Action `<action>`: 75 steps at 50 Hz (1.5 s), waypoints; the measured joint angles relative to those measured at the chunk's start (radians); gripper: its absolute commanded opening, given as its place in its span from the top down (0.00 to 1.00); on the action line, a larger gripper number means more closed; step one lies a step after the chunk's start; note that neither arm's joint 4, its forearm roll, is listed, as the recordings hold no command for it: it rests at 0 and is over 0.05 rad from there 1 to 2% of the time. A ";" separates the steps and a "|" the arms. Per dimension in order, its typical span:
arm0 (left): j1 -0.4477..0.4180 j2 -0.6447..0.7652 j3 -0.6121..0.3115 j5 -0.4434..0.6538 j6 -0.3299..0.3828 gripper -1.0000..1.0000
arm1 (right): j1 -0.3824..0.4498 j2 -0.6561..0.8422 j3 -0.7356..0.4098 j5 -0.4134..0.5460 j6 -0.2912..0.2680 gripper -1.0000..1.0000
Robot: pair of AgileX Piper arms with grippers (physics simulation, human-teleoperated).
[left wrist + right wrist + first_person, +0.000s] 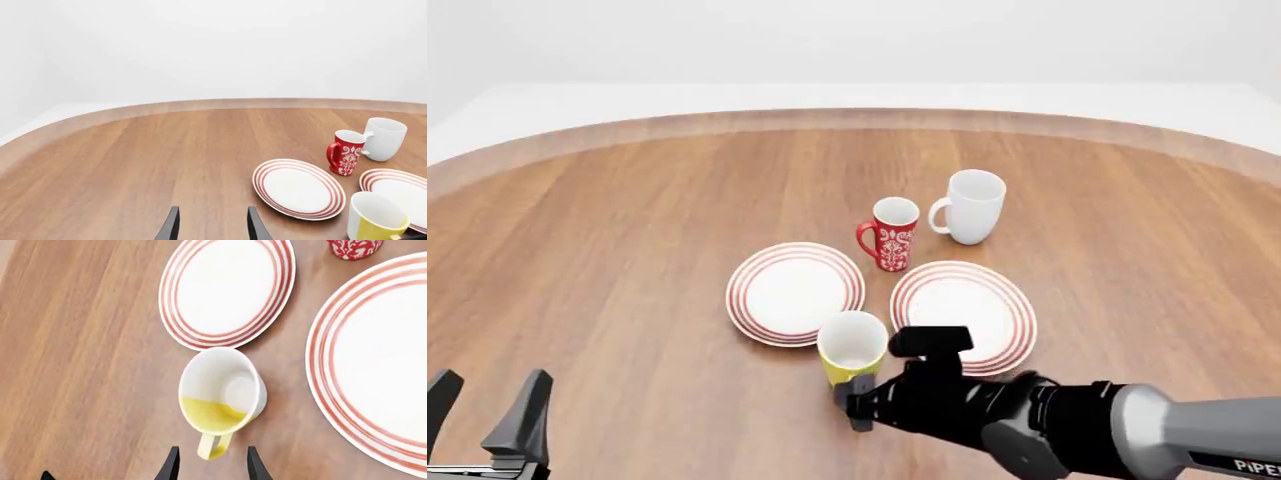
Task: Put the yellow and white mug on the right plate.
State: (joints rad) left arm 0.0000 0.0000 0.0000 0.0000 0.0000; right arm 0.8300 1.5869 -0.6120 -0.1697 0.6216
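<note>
The yellow and white mug [853, 347] stands upright on the table, just in front of the gap between the two plates. Its handle [213, 446] points back toward my right gripper [211, 465]. That gripper is open, with its fingertips on either side of the handle's end and not closed on it. The right plate [964, 305], white with red rings, lies just right of the mug and shows again in the right wrist view [373, 355]. My left gripper [487, 412] is open at the table's near left, far from the mug [373, 220].
The look-alike left plate [795, 292] lies beside the right one. Behind the plates stand a red patterned mug [893, 234] and a larger white mug [973, 206]. The brown wooden table [627, 220] curves away at its far edge.
</note>
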 measured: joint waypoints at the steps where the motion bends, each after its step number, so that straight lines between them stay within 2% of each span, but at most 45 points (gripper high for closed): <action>1: 0.000 0.000 0.000 0.000 0.000 0.00 | 0.001 0.003 0.000 -0.003 0.001 0.00; 34: 0.000 0.000 0.000 0.000 0.000 0.00 | 0.029 0.132 0.013 -0.125 0.047 0.00; 35: 0.000 0.000 0.000 0.000 0.000 0.00 | 0.030 0.135 0.013 -0.128 0.047 1.00; 55: 0.000 0.000 0.000 0.000 0.000 0.00 | 0.028 0.122 0.021 -0.137 0.033 1.00; 75: 0.000 0.000 0.000 0.000 0.000 0.00 | -0.020 0.011 0.002 -0.012 -0.038 1.00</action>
State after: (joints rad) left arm 0.0000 0.0000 0.0000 0.0000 0.0000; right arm 0.8096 1.5977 -0.6102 -0.1815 0.5831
